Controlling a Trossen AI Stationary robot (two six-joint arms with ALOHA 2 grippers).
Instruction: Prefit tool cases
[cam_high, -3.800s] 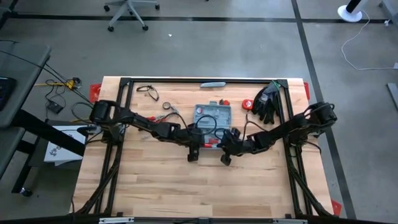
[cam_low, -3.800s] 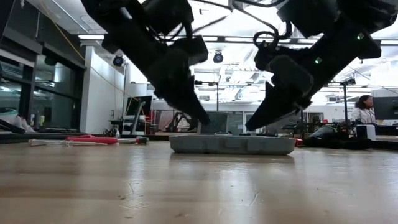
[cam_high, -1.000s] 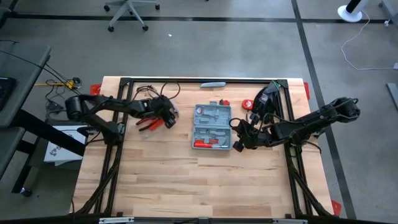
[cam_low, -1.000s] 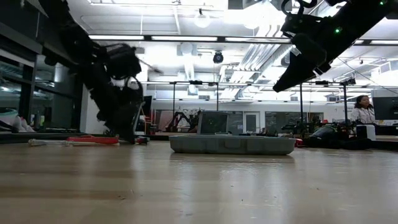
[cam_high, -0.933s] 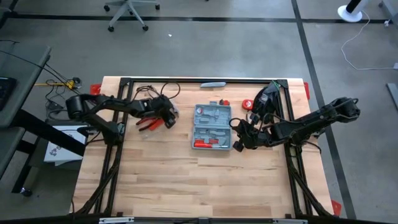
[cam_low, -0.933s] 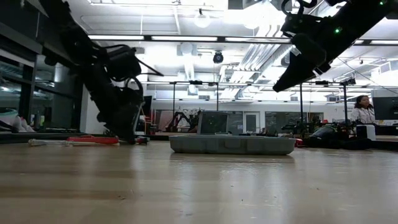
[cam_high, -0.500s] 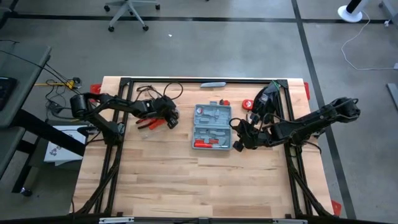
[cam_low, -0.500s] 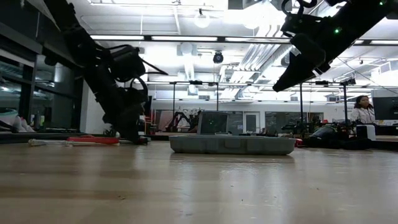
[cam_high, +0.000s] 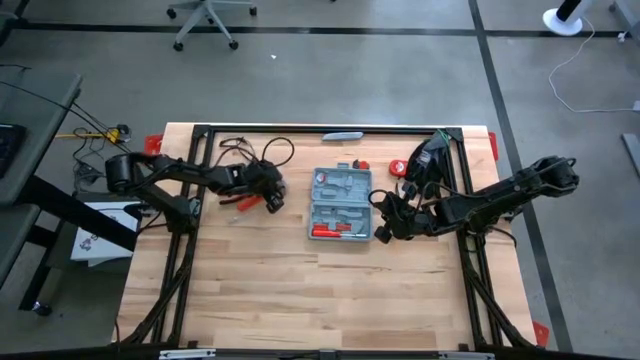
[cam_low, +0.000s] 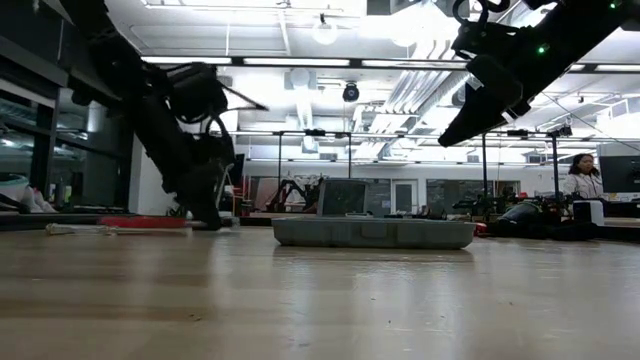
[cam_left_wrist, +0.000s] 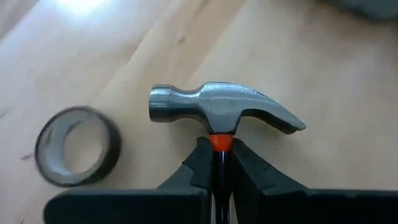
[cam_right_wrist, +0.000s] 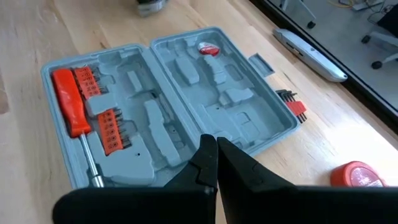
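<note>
Wooden table (cam_high: 300, 290), grey floor (cam_high: 330, 80), office chair (cam_high: 205, 20)

You see the open blue-grey tool case (cam_high: 341, 205) lying flat mid-table on the wooden table (cam_high: 300, 300), a red-handled tool in its near half. Your left gripper (cam_high: 270, 196) sits low to the case's left, beside red-handled pliers (cam_high: 244, 201). Your right gripper (cam_high: 383, 226) hangs just beside the case's right edge. A slim grey bar (cam_high: 342, 136) lies along the far edge, black gloves (cam_high: 428, 160) far right
</note>
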